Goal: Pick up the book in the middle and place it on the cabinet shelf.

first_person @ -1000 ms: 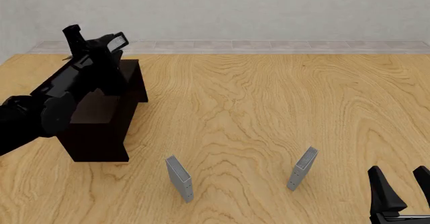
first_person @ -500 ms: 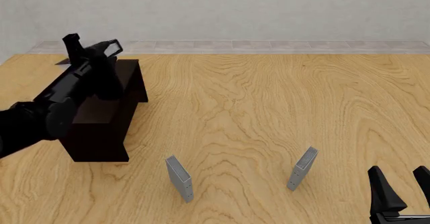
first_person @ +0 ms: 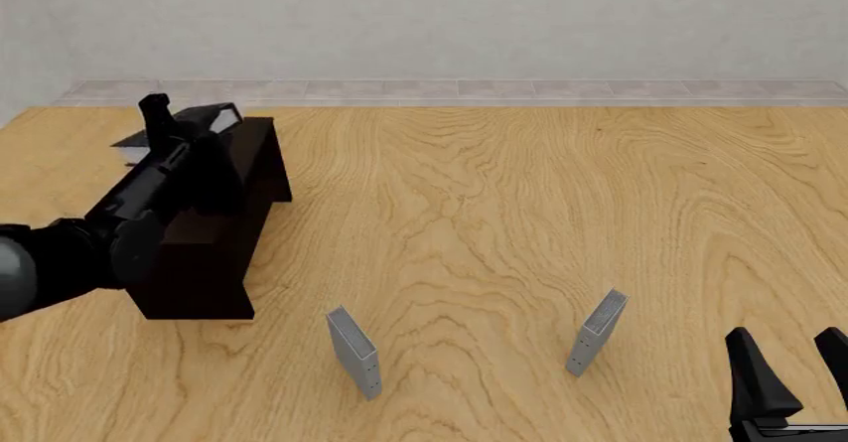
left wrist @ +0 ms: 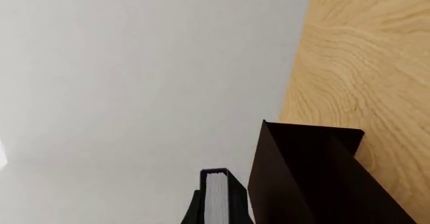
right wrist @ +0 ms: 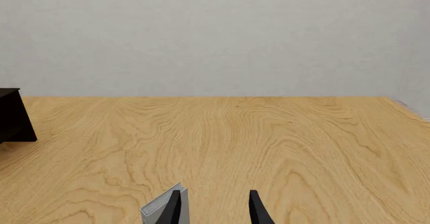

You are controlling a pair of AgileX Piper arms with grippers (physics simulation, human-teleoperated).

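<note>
Evidently the left tool (first_person: 179, 124) grips the book (left wrist: 216, 196) across its stiff covers — rigid, fairly weighty — above the cabinet shelf (first_person: 212, 253); the right tool (first_person: 795, 377) sits parted, empty.

Left arm (first_person: 126, 214): glossy black links, rounded joint housings, a black rounded section at the near end, beside the cabinet shelf (first_person: 212, 253). Right gripper (first_person: 792, 377): two matte black tapering fingers (first_person: 756, 372) on a black base; in the wrist view they show as slim dark blades.
</note>
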